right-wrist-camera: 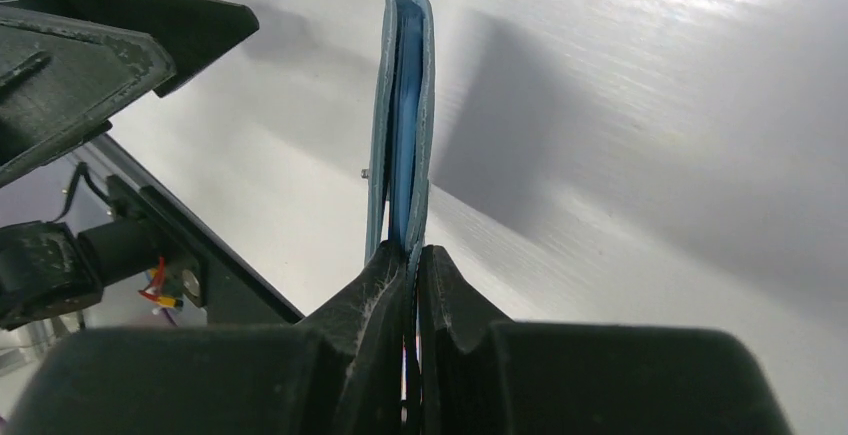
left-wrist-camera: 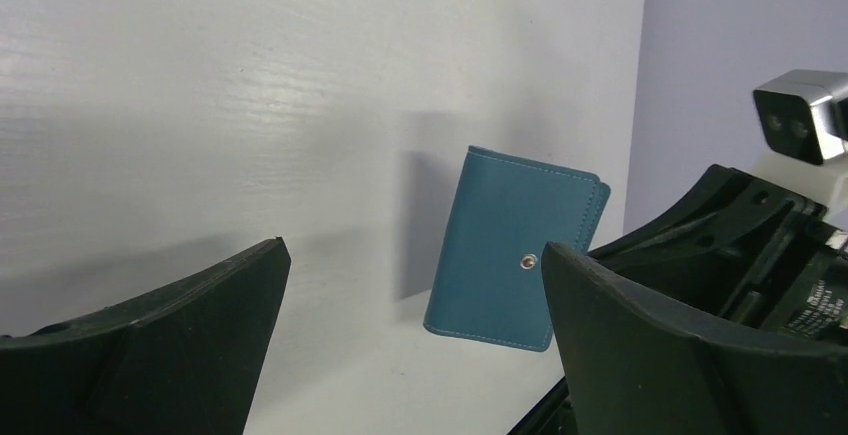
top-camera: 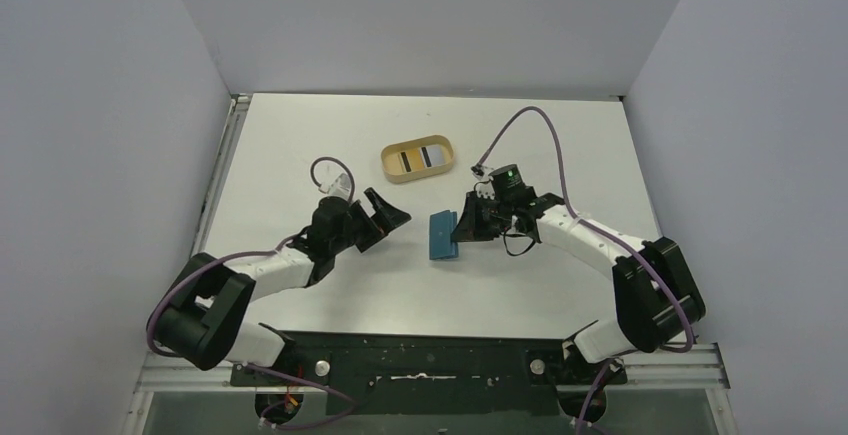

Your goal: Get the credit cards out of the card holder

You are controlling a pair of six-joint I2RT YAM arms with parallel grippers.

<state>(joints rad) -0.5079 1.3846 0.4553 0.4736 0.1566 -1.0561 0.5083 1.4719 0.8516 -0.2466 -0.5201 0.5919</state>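
Right gripper [right-wrist-camera: 415, 255] pinches card holder [right-wrist-camera: 404, 105]; left gripper [left-wrist-camera: 412, 250] gapes; tray [top-camera: 392, 168] holds credit cards [top-camera: 426, 157]

Ahead of me, a shallow tan oval tray [top-camera: 410, 178] sits toward the far side of my white desk [top-camera: 300, 135], with plain pale lavender-grey walls [top-camera: 100, 105] enclosing the desk on three sides.

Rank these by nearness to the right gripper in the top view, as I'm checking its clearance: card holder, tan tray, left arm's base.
1. card holder, between the jaws of the right gripper.
2. tan tray, farther back and to the left.
3. left arm's base, far off at the near left edge.
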